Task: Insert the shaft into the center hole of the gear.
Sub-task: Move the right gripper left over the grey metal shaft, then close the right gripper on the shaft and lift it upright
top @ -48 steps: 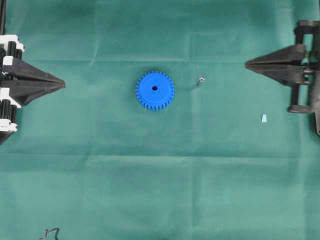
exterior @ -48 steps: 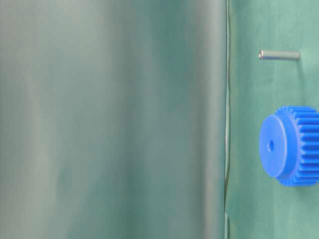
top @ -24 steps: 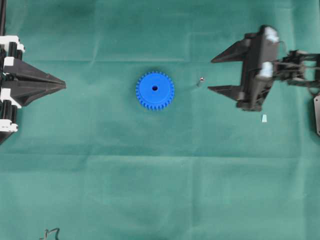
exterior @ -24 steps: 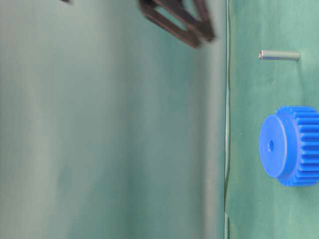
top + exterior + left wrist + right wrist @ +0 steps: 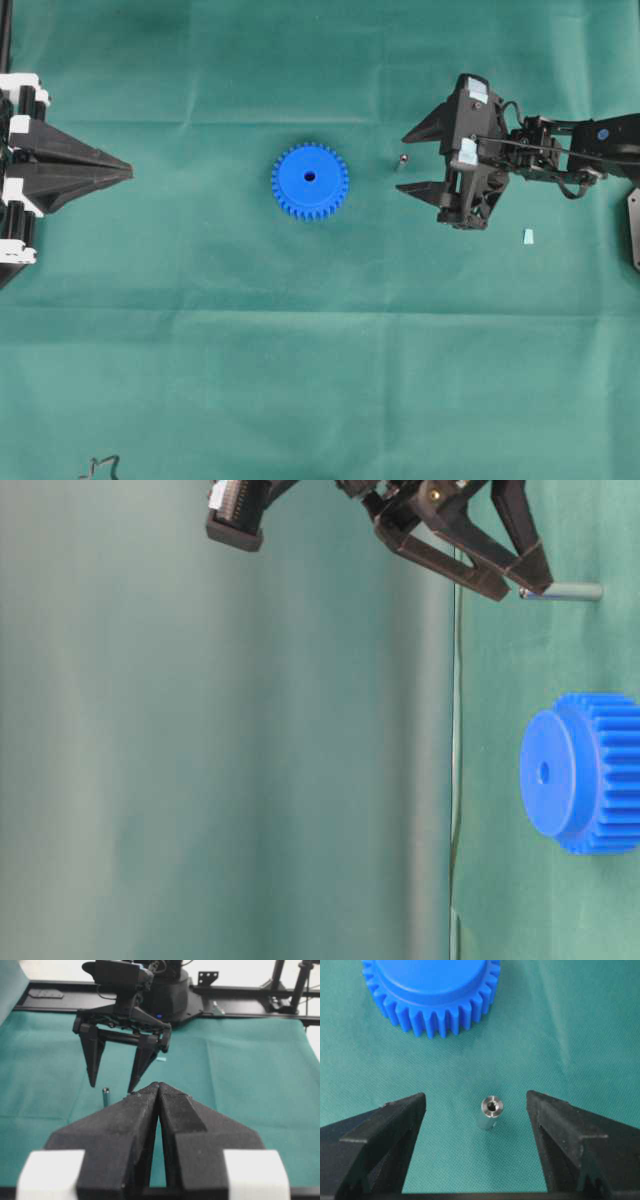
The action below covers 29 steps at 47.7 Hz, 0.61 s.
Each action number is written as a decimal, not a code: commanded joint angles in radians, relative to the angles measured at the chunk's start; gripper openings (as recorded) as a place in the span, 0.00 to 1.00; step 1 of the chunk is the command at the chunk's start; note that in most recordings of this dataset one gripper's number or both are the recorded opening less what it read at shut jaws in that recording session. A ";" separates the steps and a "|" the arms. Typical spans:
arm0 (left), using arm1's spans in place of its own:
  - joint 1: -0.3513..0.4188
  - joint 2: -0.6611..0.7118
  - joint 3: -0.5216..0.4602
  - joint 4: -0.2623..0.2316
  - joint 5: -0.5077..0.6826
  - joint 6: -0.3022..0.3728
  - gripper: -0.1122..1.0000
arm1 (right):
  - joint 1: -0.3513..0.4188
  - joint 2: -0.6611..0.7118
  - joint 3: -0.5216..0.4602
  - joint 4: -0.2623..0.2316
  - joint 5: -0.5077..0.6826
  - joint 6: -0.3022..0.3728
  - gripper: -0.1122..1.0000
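Since the earlier frame our right pincer (image 5: 404, 161) has swung in from the edge and spread its jaws wide; they now stand on either side of the tiny silvery-grey metal shaft (image 5: 491, 1112) without touching it. We see the shaft upright on the green cloth surface (image 5: 320, 380), just beside the bright blue toothed plastic gear (image 5: 310, 181), whose dark center hole (image 5: 309, 177) is unfilled. Our left pincer (image 5: 158, 1085) sits clenched, well apart from the gear. A small pale blue wedge (image 5: 527, 236) lies near the right arm
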 commanded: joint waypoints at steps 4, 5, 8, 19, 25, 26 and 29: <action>-0.002 0.003 -0.026 0.003 0.000 0.000 0.10 | -0.003 -0.006 -0.020 0.006 -0.015 0.002 0.84; -0.002 0.005 -0.026 0.003 0.000 0.000 0.10 | -0.003 -0.006 -0.018 0.005 -0.014 0.002 0.84; -0.002 0.003 -0.026 0.003 0.000 0.000 0.10 | -0.005 -0.005 -0.018 0.005 -0.015 0.002 0.82; -0.002 0.003 -0.028 0.003 0.000 0.002 0.10 | -0.005 0.011 -0.029 0.005 -0.009 0.000 0.67; -0.002 0.003 -0.028 0.003 0.000 0.000 0.10 | -0.003 0.020 -0.034 0.003 -0.002 0.000 0.38; -0.002 0.003 -0.029 0.003 0.000 0.000 0.10 | -0.005 0.021 -0.034 0.003 -0.002 0.000 0.34; -0.002 0.003 -0.028 0.003 0.000 0.000 0.10 | -0.005 0.020 -0.032 0.003 -0.002 0.000 0.25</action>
